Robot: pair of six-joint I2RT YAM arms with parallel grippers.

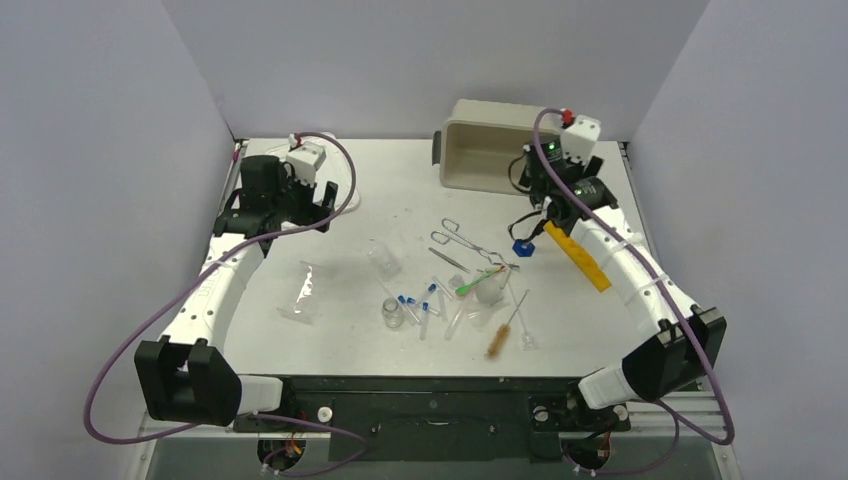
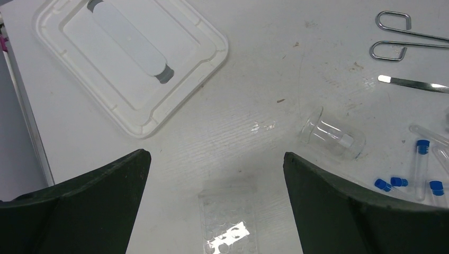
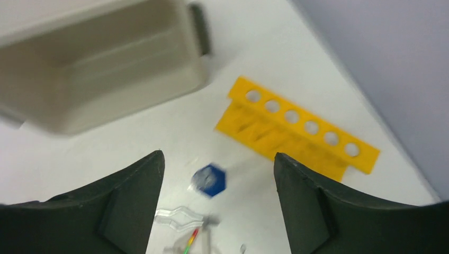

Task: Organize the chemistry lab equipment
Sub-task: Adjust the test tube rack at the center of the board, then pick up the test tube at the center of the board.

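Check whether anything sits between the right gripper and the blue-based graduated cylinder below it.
Nothing visible does. The right gripper is open, with the blue-based graduated cylinder showing between its fingers. The yellow rack lies off to one side, the beige tub to the other.

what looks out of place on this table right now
A clear beaker lies tipped on its side in the middle of the table. Blue-capped tubes lie loose near it, while the yellow rack on the right has every visible hole empty. Nothing looks spilled or broken.
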